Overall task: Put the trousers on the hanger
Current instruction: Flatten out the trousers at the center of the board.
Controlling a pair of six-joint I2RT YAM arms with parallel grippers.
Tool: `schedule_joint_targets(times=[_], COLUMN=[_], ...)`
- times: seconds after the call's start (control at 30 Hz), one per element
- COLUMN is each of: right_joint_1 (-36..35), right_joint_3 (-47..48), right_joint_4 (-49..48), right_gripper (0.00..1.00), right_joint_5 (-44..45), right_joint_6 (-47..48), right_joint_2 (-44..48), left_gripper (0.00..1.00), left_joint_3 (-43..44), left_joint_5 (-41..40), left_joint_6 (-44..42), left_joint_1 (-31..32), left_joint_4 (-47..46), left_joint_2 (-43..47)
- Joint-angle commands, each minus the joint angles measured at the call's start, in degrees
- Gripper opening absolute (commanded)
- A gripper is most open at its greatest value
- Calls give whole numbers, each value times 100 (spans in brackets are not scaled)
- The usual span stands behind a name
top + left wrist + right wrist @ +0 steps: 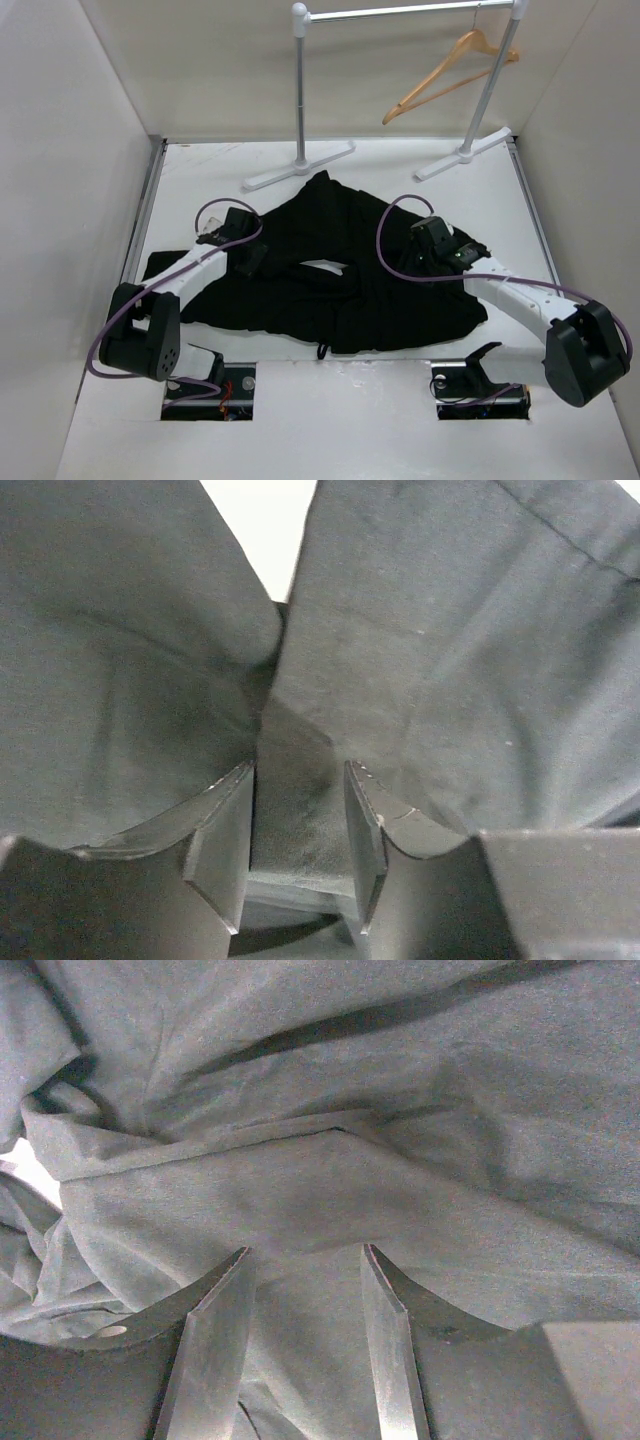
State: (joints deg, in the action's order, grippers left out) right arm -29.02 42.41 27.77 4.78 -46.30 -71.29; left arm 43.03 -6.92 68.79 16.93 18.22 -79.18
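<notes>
The trousers (330, 290) are spread crumpled on the tabletop (220, 175), just in front of the rail stand (300, 100). They are not yet on the hanger (445, 75), which is hung at the stand's right end. The left hand (298, 780), in front of the stand's left foot, is seen half open w/ a fold of cloth raised between its fingers (225, 830); whether the fold is really pinched cannot be told. The right hand (305, 1255), nearer the stand's right foot, is held open on flat cloth, nothing gripped. Prob. two hold points are wanted so the garment can be lifted evenly.
</notes>
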Motion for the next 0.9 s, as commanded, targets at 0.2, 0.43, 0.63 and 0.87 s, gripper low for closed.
schedule_joint_targets(times=[0.2, 0.43, 0.63, 0.87], right_joint_1=[-65, -12, 93, 252], right_joint_3=[65, 92, 118, 57], right_joint_4=[-307, -369, -386, -395], right_gripper=[52, 52, 52, 52], right_joint_5=[-29, -56, -135, -214], right_joint_6=[7, 60, 113, 183], right_joint_2=[45, -8, 9, 115], left_gripper=[18, 4, 2, 4], left_joint_3=[-102, 644, 2207, 3651], left_joint_5=[-55, -310, -775, -1777], left_joint_6=[205, -146, -1375, -2792], left_joint_1=[148, 26, -843, -2135], left_joint_4=[50, 208, 235, 156], left_joint_2=[481, 667, 132, -765])
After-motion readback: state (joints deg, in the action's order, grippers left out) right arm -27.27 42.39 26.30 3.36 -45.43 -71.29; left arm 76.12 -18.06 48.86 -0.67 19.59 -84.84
